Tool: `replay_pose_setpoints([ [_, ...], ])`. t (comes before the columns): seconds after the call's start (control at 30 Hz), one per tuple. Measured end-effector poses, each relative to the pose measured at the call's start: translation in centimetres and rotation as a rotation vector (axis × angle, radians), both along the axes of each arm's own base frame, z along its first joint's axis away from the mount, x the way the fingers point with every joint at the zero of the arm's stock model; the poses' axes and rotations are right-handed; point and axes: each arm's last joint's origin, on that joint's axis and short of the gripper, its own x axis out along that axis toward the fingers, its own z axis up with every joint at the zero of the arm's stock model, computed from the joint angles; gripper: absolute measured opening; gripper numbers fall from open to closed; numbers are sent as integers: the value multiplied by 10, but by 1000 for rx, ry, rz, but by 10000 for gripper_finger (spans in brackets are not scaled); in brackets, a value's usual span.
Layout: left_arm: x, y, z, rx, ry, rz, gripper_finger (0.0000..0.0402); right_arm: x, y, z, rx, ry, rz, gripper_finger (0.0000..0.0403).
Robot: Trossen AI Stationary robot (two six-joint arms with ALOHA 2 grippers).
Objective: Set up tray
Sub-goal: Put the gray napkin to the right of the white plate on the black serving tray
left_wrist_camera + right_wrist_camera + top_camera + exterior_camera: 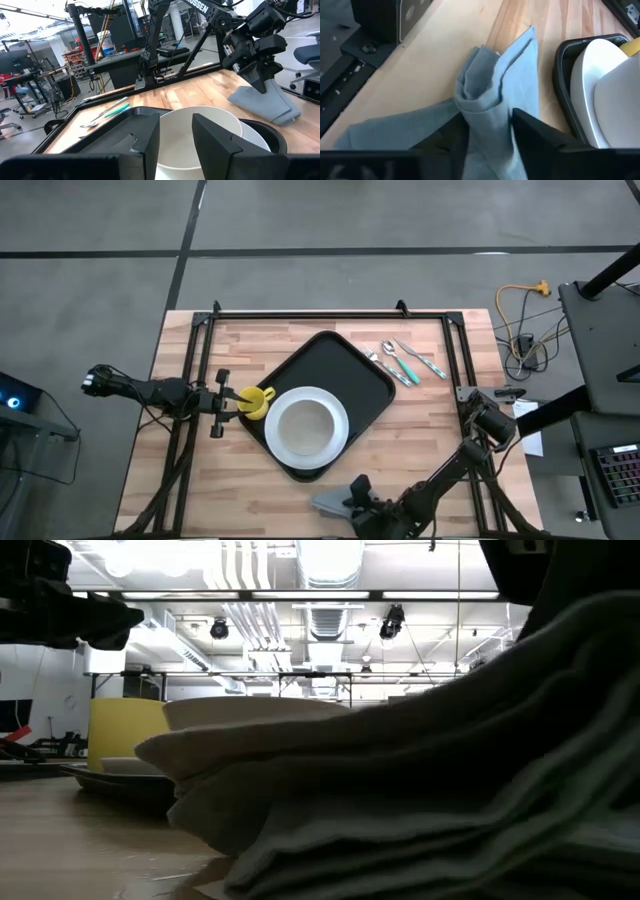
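1. High view: the tray [372, 385] lies turned at a slant in the middle of the table [430, 450]. It carries a white plate [340, 442] with a white bowl [306, 423] on it, and a yellow cup [258, 402] at the tray's edge nearest the left arm.
2. The left gripper [225, 403] reaches in level from the table's left side, its jaws set apart with the yellow cup below their tips.
3. The right gripper [352, 498] sits low at the table's front edge, its jaws pinched on a bunched grey-blue cloth [330, 502], which lies just outside the tray's near corner.
4. Beyond the tray, well away from both sets of jaws, cutlery with teal handles [405, 364] lies on the bare wood.
5. The right wrist view shows the cloth [492, 105] gathered into an upright fold between the fingers [540, 135], with the tray rim [564, 95] beside it, a detail hidden from overhead.
6. The left wrist view shows the bowl [200, 130] straight past its open fingers [215, 135].
7. The low view is mostly filled by the cloth [450, 780], with the cup [122, 730] behind.
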Motion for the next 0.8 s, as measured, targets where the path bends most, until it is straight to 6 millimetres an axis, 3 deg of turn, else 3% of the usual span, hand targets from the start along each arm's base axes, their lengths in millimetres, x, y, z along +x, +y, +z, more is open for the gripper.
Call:
replay_pose_setpoints([
  [0.2,0,0,0,0,0,0,101,1,-1,0,2,2,3,22],
  [0.53,0,0,0,0,0,0,101,3,-5,10,25,-19,-20,10],
  [0.8,0,0,0,0,0,0,101,4,-17,35,51,-30,-69,9],
])
